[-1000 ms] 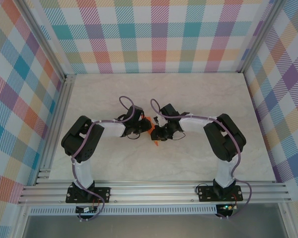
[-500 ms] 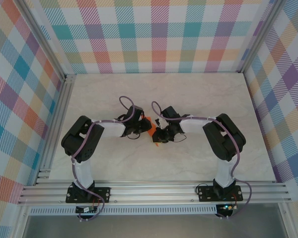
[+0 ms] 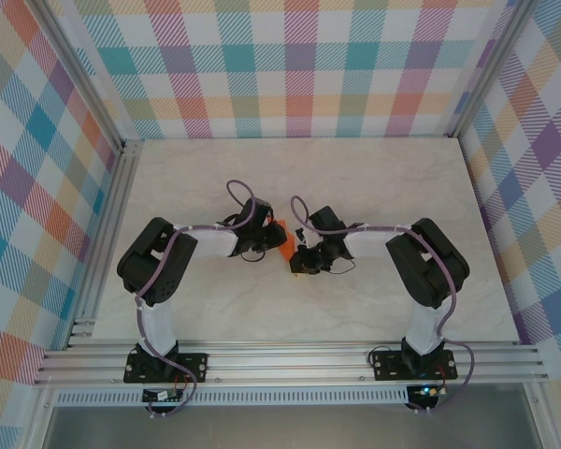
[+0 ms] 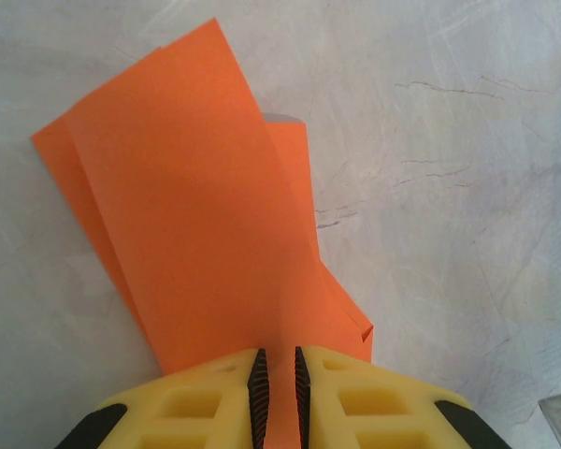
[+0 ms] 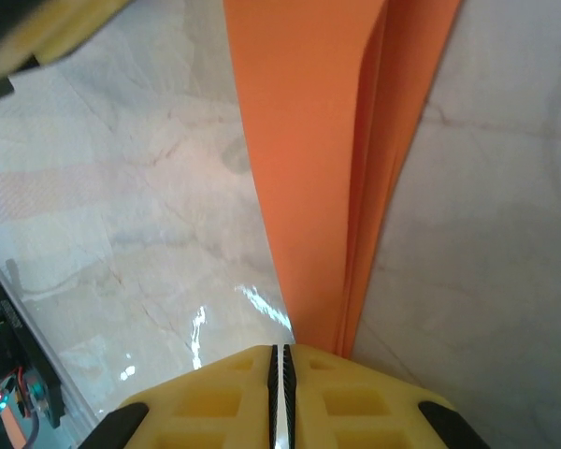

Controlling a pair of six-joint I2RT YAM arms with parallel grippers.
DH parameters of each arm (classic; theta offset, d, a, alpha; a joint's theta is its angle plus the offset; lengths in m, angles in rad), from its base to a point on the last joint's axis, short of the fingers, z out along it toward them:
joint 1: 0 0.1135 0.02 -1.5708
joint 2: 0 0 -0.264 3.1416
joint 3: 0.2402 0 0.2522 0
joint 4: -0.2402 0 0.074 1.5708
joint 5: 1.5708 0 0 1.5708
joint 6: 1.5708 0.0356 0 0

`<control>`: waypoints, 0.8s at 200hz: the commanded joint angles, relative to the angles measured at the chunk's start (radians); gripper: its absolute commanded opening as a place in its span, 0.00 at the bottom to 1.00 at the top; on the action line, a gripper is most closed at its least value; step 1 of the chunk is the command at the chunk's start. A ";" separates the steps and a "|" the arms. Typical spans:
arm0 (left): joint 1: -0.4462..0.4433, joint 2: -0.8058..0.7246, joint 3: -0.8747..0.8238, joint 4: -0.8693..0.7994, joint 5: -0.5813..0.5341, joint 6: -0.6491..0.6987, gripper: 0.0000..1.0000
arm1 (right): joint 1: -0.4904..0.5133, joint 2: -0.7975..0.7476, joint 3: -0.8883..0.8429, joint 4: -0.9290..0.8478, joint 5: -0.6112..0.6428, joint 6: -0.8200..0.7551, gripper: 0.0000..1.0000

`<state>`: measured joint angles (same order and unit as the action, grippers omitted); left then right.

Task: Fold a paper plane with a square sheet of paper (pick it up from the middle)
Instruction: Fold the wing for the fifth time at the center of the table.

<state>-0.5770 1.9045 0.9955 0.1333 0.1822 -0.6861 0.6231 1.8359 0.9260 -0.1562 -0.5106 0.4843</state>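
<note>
**Position.** The left hand (image 4: 276, 360) is pressing down on the near end of the paper (image 4: 206, 234). Its jaws stand a sliver apart, with the orange paper showing beneath the gap. The paper runs forward from the left hand as a folded, several-layered piece that lies on the table (image 3: 374, 187). The right hand (image 5: 280, 354) sits just to the right of the left hand. Its jaws are nearly closed, with nothing between them, at the narrow end of the same paper, which leaves that hand as a long stiff strip.

**Change noted.** Over the last second the right hand has drawn a little further right of the left hand, and its jaws have closed slightly tighter. The left hand has not moved and its jaws are unaltered. In the top view, more orange is now exposed between the two hands than before.

**Assessment.** The right hand appears to be pressing along a fold while the left hand holds the paper down, probably to set a crease. The sheet is already well folded down, so the task looks to be past its middle. No spread wings or finished point can be confirmed, so it is not yet complete.

**Risk.** Further pressing could tear the paper or slip it from under the left hand.
</note>
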 commanded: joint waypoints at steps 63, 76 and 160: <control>-0.001 0.065 -0.011 -0.046 -0.064 0.014 0.20 | -0.002 -0.183 -0.060 -0.154 -0.026 -0.017 0.13; -0.001 0.063 -0.012 -0.047 -0.063 0.017 0.20 | -0.005 -0.215 -0.035 -0.137 0.019 -0.012 0.14; -0.001 0.068 -0.012 -0.035 -0.050 0.016 0.20 | -0.005 0.018 0.148 -0.106 0.040 -0.030 0.14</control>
<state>-0.5770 1.9076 0.9970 0.1413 0.1818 -0.6865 0.6216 1.7878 1.0439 -0.2623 -0.4702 0.4629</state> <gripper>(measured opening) 0.201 0.144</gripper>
